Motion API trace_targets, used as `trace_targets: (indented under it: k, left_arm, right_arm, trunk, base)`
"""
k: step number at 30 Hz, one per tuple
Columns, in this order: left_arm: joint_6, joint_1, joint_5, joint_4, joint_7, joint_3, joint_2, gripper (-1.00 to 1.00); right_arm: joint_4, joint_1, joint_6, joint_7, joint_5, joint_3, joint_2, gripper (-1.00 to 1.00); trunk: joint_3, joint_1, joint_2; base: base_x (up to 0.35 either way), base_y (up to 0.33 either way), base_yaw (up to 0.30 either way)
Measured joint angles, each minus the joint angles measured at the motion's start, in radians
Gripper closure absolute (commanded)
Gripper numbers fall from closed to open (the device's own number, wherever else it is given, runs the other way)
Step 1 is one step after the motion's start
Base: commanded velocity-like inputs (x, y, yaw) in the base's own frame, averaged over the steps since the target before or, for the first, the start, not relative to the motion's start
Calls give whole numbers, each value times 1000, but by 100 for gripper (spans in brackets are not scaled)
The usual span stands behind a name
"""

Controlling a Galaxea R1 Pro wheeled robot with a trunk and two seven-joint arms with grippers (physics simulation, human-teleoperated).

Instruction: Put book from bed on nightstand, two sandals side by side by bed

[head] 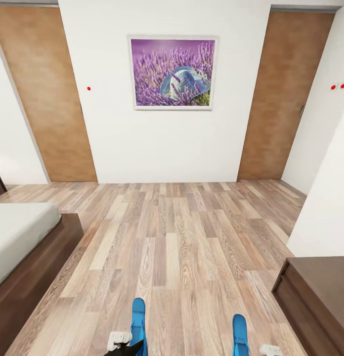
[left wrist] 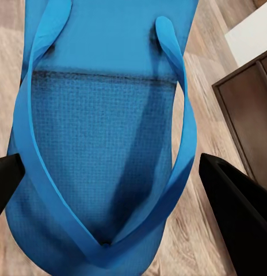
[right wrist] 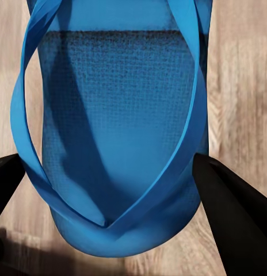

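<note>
Blue sandal soles take up the near field of both wrist views. In the left wrist view, the left sandal (left wrist: 105,132) lies between the two dark fingers (left wrist: 237,213) of the left gripper (left wrist: 110,172), which press against its edges. The right wrist view shows the same for the right sandal (right wrist: 116,126) and the right gripper (right wrist: 110,172), whose fingers (right wrist: 231,218) are clamped on the sole from either side. Each sandal's straps are blue and meet in a V near the fingers.

From the head view, both sandals hang at the lower edge of the picture, the left one (head: 138,321) and the right one (head: 239,333), well apart from each other and held over the wood-plank floor (head: 182,247). Both appear to be carried rather than resting on the planks.

The bed (head: 23,247) stands to the robot's left, its pale mattress on a dark frame. A long dark cabinet (head: 315,296) sits at the right against the white wall. Ahead are a lavender picture (head: 173,72) and two tan doors (head: 43,94).

Judged from this, the sandal step is in hand: both are gripped and the robot is in transit. The next move probably calls for turning toward the bed, lowering both arms to the floor just beside the frame, bringing the sandals closer together and parallel, then letting go.
</note>
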Motion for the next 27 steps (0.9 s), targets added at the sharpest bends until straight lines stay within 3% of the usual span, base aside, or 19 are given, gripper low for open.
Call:
trace_targets:
  k: [8,27]
  left_arm:
    - [0,0,0,0,1,0,0,100]
    - [0,0,-1,0,3,-2,0,100]
  right_arm:
    - [48,0,0,0,1,1,1,100]
    - [52,0,0,0,2,0,2,100]
  trunk:
    - [0,-1,0]
    - [0,-1,0]
  base:
    - [245,0,0]
    - [322,0,0]
